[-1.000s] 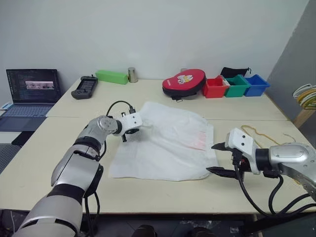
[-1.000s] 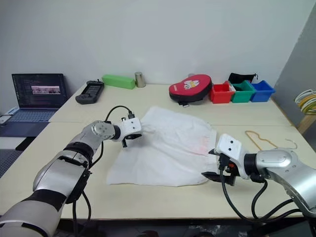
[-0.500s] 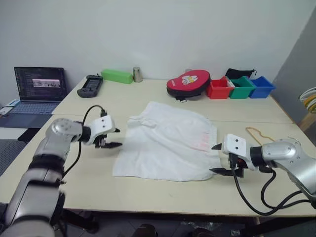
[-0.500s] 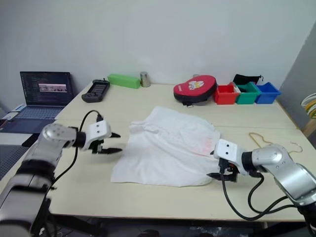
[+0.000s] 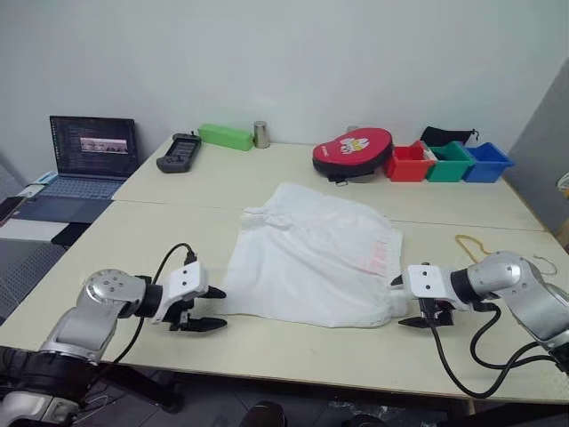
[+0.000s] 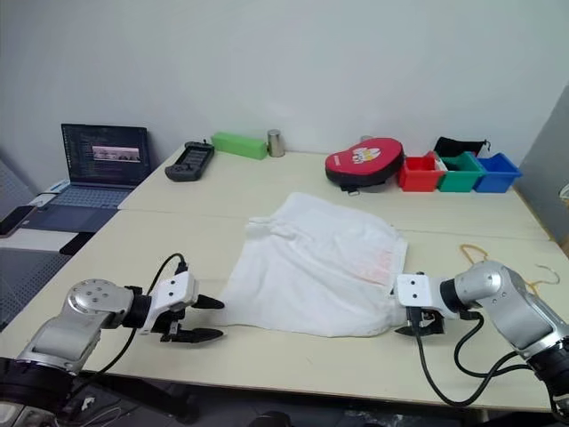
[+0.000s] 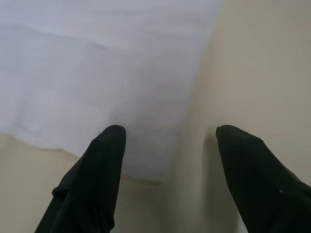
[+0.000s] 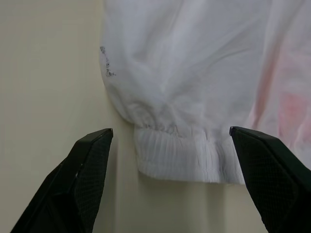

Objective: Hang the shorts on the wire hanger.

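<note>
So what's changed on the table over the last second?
The left hand let go of the white thin-fabric shorts at their far edge and drew back to the near corner, jaws open. The right hand sank to the waistband corner, open. The shorts and thin gold wire hanger stayed put.

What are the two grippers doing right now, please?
Left gripper: open, empty, near the shorts' near-left corner.
Right gripper: open, empty, at their gathered waistband corner.

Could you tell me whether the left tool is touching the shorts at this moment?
Apart. In the left eye view the left tool sits open with its fingertips hovering around the near corner of the shorts.
</note>
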`<state>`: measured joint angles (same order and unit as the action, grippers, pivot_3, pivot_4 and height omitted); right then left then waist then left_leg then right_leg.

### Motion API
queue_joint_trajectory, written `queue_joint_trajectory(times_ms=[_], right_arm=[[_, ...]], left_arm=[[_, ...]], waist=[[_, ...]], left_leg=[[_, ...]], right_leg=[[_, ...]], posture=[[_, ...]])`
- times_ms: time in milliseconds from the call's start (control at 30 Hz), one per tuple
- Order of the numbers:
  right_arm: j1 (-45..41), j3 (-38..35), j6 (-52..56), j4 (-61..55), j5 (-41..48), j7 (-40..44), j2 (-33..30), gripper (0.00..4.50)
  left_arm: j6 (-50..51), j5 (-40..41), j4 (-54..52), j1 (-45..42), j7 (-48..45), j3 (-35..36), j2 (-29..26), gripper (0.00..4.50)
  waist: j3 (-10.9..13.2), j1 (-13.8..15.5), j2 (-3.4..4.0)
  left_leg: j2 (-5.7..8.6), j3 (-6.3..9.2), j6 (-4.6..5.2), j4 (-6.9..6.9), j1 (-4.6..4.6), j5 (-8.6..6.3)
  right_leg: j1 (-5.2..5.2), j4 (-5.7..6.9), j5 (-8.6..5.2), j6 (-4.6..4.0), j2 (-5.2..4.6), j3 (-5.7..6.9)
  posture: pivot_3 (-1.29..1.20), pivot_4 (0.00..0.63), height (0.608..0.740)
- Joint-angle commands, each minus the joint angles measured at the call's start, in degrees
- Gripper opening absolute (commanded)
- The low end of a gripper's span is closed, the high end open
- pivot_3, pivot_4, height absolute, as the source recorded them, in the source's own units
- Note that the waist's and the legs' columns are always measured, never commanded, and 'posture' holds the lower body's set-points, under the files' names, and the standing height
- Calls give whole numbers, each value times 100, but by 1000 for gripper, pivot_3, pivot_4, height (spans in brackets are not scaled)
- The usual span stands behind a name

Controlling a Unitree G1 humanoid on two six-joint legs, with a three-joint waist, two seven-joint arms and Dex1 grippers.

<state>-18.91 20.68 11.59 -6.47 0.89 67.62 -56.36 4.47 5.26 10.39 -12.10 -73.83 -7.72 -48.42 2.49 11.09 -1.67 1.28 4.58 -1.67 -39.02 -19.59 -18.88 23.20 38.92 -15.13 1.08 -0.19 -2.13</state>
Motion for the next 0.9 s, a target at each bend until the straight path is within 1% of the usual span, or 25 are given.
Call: queue_joint_trajectory(times_ms=[33,200,267,333,367,400,667,700,733,767,900], right_arm=[[-171,-40,-49,33,-156,52,121,4081],[-128,-68,-34,108,-277,80,154,4081],[-110,-126,74,105,-214,84,184,3712],[-98,-150,48,136,-213,97,173,3417],[-89,-163,39,151,-215,100,165,3084],[-83,-177,38,164,-213,98,162,2924],[32,-279,-30,281,-191,112,103,692],[42,-289,-41,289,-196,112,99,496],[61,-307,-39,299,-192,118,85,219],[78,-323,-40,306,-189,124,73,44],[337,-425,20,198,-215,183,-159,6]], left_arm=[[-461,-343,475,-402,399,-148,247,3188],[-658,-476,907,-607,351,-324,418,3188],[-682,-469,1006,-670,356,-345,464,2822],[-703,-463,1055,-718,308,-371,485,2563],[-690,-444,1073,-751,285,-375,499,2276],[-681,-430,1093,-782,271,-378,510,2114],[-812,-511,1343,-1043,274,-437,649,146],[-811,-513,1344,-1071,266,-443,673,47],[-800,-514,1327,-1111,263,-462,711,0],[-789,-516,1310,-1136,261,-477,739,0],[-597,-464,953,-1125,176,-582,891,0]], waist=[[-3,15,3],[-25,23,32],[-33,8,43],[-38,0,52],[-40,-2,54],[-41,-5,56],[-41,-27,55],[-41,-28,55],[-41,-28,55],[-41,-27,55],[-42,-21,54]], left_leg=[[2,1,0,0,-1,0],[6,-1,0,-1,0,0],[7,-2,0,0,1,0],[7,-2,0,-1,2,0],[7,-2,0,-1,3,0],[8,-2,0,0,4,0],[7,-1,0,0,5,0],[7,-1,0,-1,5,0],[8,-2,0,-1,5,0],[8,-2,0,0,5,0],[9,-1,0,-1,3,0]], right_leg=[[0,0,0,0,0,1],[0,1,0,-1,-1,1],[0,1,1,-1,-1,1],[0,2,1,-1,0,1],[-2,3,0,-1,1,2],[-3,3,0,0,1,2],[-4,4,1,-1,3,4],[-4,4,1,-1,3,4],[-4,4,1,-1,3,3],[-3,4,1,-1,3,2],[-4,2,1,-1,2,3]], posture=[[336,0,740],[322,0,740],[315,0,740],[307,0,740],[305,0,740],[305,0,740],[294,0,740],[291,0,740],[287,0,740],[287,0,740],[284,0,740]])
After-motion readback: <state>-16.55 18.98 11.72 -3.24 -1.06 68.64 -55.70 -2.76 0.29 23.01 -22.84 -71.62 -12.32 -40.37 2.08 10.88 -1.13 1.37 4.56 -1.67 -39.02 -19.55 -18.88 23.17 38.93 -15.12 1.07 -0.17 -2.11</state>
